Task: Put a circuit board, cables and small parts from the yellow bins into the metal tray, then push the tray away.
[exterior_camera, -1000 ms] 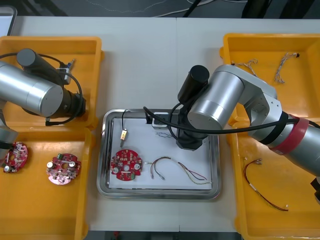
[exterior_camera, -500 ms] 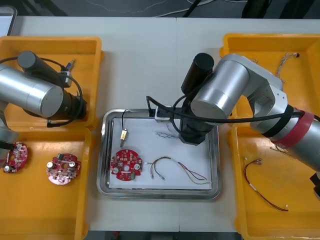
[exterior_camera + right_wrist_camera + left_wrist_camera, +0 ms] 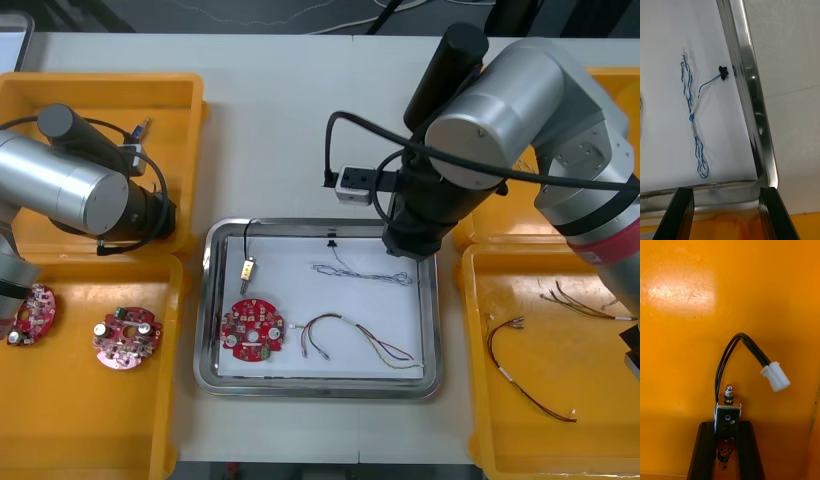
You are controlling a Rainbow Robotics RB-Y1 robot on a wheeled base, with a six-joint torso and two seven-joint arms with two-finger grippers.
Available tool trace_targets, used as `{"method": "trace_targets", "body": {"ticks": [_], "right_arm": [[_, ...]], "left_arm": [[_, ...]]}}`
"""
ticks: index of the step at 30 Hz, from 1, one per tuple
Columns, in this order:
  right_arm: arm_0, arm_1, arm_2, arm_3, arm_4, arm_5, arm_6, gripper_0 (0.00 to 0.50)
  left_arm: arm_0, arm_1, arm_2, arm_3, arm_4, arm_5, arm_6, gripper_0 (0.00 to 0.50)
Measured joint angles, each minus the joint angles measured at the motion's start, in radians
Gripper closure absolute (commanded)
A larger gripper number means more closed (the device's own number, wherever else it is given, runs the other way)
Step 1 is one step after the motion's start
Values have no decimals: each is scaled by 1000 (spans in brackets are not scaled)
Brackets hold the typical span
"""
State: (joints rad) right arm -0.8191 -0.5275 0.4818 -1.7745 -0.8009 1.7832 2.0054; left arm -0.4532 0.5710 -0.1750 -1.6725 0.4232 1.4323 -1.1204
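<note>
Blue-white cable (image 3: 362,272) now free; right pincer (image 3: 726,192) wide, left pincer (image 3: 726,426) around metal part (image 3: 728,413).

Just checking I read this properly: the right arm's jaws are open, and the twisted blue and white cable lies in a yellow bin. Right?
Not the bin: the twisted blue and white cable lies in the metal tray, on its white inside, as the right wrist view shows. The right arm's jaws are open, as you said.

Bright overhead light, glare on yellow bin (image 3: 681,292), soft shadows
</note>
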Motion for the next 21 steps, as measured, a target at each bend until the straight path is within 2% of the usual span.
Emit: {"method": "trace_targets", "body": {"ticks": [8, 11, 21], "right_arm": [[0, 6, -131, -27, -18, 120, -1, 0], [0, 6, -180, -35, -23, 130, -4, 0], [0, 5, -334, -36, -29, 133, -53, 0]], "left_arm": [[-2, -1, 2, 0, 1, 1, 0, 500], [-9, -1, 12, 0, 3, 20, 0, 500], [-44, -5, 96, -46, 11, 172, 0, 500]]}}
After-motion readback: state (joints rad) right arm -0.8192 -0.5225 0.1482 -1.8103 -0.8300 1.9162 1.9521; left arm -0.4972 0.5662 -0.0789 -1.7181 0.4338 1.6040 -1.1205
